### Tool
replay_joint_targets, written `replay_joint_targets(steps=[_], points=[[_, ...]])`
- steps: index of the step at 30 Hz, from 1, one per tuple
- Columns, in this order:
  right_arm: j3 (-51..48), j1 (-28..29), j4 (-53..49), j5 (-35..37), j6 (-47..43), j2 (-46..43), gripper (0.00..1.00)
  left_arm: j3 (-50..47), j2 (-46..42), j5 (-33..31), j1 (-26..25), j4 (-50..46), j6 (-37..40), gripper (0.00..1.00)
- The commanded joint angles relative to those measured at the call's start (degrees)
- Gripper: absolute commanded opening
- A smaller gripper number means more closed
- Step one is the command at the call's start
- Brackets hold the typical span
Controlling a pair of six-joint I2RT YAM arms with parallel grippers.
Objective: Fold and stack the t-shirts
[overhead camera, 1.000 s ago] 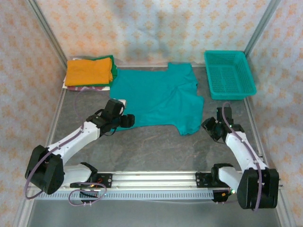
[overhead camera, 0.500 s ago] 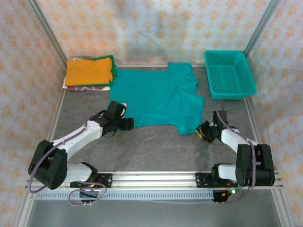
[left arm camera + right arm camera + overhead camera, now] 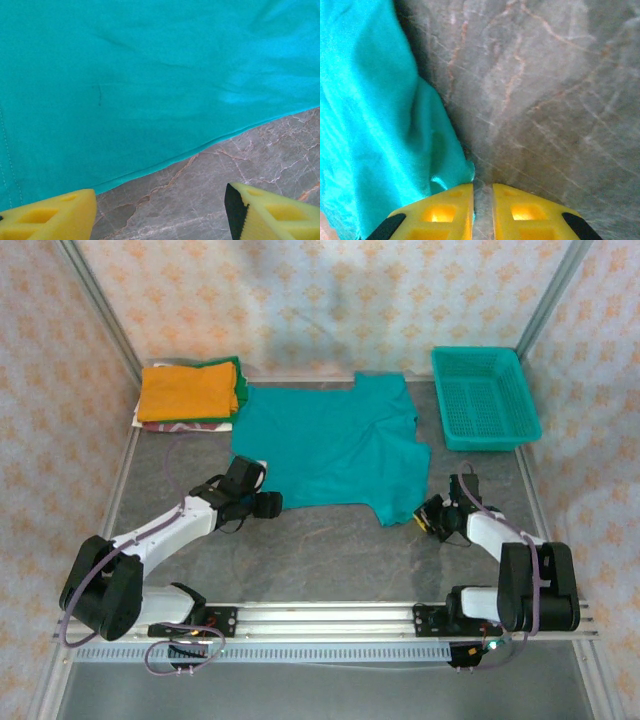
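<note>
One change: right end effector [image 3: 482, 189] just narrowed to a slit, shirt [image 3: 375, 130] corner at its tips; left end effector [image 3: 160, 202] stays wide; fold probably starting.

A grey marble-patterned table [image 3: 330, 560] filled the floor of the booth. At the table's far right corner sat a teal plastic mesh basket [image 3: 486, 398], upright with its open side up. A pale patterned backdrop [image 3: 330, 300] rose behind and beside the table, held by slanting metal posts [image 3: 100, 310]. An aluminium rail [image 3: 330, 615] ran along the table's near edge.
</note>
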Motion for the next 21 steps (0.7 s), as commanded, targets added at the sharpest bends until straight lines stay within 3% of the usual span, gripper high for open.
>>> replay_joint_targets(steps=[1, 6, 13, 16, 21], points=[[2.2, 0.7, 7.4, 1.7, 0.4, -2.0, 0.18, 0.3, 0.2, -1.0, 0.2, 0.8, -1.0, 0.69], [2.3, 0.7, 6.8, 3.5, 0.0, -3.6, 0.19, 0.4, 0.5, -0.9, 0.1, 1.0, -0.9, 0.70], [2.1, 0.7, 8.9, 4.0, -1.5, 1.3, 0.19, 0.8, 1.5, -1.3, 0.2, 0.5, -0.8, 0.70], [1.8, 0.7, 9.9, 3.4, -1.4, 2.2, 0.08, 0.7, 0.9, -1.8, 0.2, 0.4, -0.8, 0.70], [4.5, 0.7, 2.1, 4.2, -0.4, -4.6, 0.03, 1.1, -0.9, -2.7, 0.1, -0.6, -0.8, 0.70]])
